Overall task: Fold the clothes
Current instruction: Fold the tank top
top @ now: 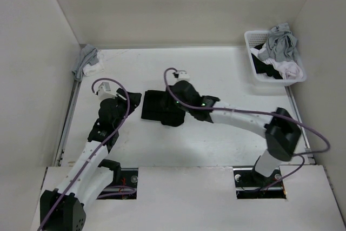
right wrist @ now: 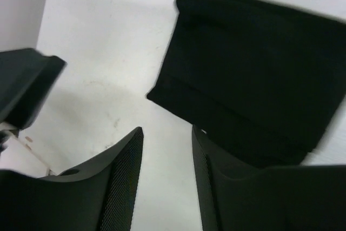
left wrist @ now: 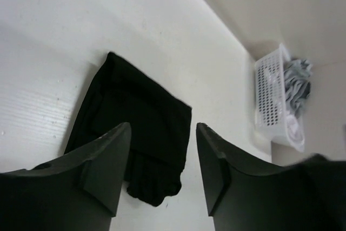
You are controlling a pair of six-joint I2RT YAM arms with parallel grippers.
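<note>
Currently the black garment [top: 158, 109] lies flat on the table [top: 227, 79], left of centre, folded into a compact, roughly rectangular packet. In the right wrist view the black garment [right wrist: 259, 68] shows stacked layers along one edge. In the left wrist view one end of the black garment [left wrist: 135, 128] is slightly bunched and uneven.

The right gripper [right wrist: 167, 182] is well above the packet's right part. Its fingers stand apart and only bare table shows in the gap. One finger [right wrist: 216, 187] overlaps the near edge of the fabric in that view but does not touch it. In the top view the right arm [top: 243, 116] reaches from its base across the table to the packet's right side.

The left gripper [left wrist: 162, 171] is on the packet's opposite side. Its fingers are also spread, with nothing clamped between them; the garment appears beyond the gap. The left arm [top: 102, 128] extends up the left side of the table.

A white perforated basket [top: 253, 68] stands at the far right corner, well apart from the packet. It holds a light grey garment [top: 281, 44] and a white-and-pink cloth [top: 287, 68]. A grey cloth [top: 86, 60] is bunched at the far left corner against the wall.
</note>
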